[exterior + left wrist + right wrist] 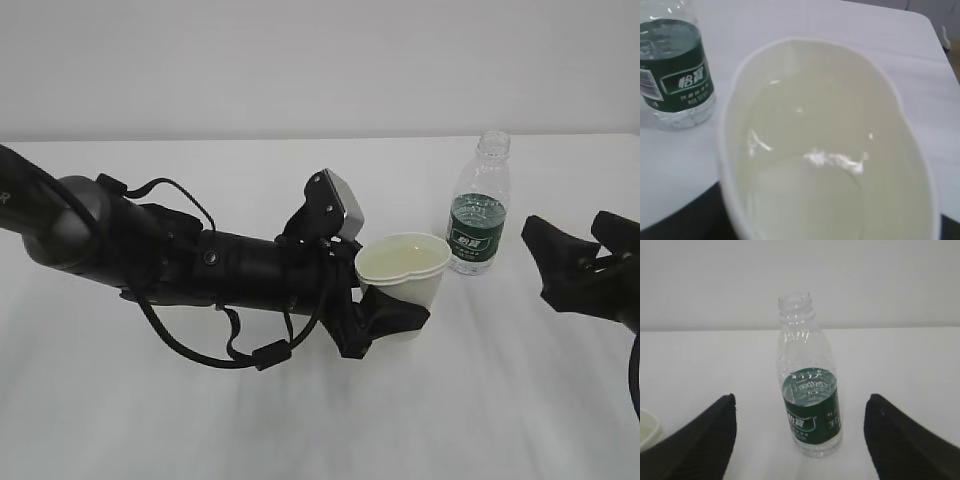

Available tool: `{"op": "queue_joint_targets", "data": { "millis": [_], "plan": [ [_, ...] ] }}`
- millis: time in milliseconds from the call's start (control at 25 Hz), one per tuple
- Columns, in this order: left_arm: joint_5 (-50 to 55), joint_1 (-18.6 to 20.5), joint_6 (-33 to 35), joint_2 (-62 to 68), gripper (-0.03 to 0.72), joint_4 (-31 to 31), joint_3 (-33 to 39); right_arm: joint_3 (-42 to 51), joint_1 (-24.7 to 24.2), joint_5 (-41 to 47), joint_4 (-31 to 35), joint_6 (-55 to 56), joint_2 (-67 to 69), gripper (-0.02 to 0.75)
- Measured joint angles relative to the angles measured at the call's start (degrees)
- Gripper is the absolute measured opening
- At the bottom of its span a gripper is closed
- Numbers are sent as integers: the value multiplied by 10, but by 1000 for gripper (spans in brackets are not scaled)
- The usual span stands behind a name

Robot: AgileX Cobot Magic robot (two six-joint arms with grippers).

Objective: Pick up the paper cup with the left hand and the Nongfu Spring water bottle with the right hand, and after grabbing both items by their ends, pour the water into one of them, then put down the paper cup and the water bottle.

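The left end effector (392, 318) grips the paper cup (405, 283) low on its wall, its black fingers closed around it; the cup stands upright on the white bench (300, 420), its rim squeezed to an oval, and holds water (810, 195); at the cup's two o'clock, just beside it yet apart, stands the C'estbon water bottle (477, 210), upright and capless, with water up to its green label; the right end effector (580, 250), at the bottle's four o'clock, is spread wide and holds nothing.
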Motion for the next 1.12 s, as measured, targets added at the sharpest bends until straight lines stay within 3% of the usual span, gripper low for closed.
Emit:
{"op": "queue_joint_targets", "data": {
  "millis": [280, 800, 1120],
  "plan": [
    [-7, 30, 0, 0, 439, -29, 0, 3, 0, 0, -5, 1, -14, 596],
    [-20, 121, 0, 0, 439, -34, 0, 3, 0, 0, -14, 6, -15, 594],
    [-33, 146, 0, 0, 439, -35, 0, 3, 0, 0, -14, 15, -15, 594]
  ]
}}
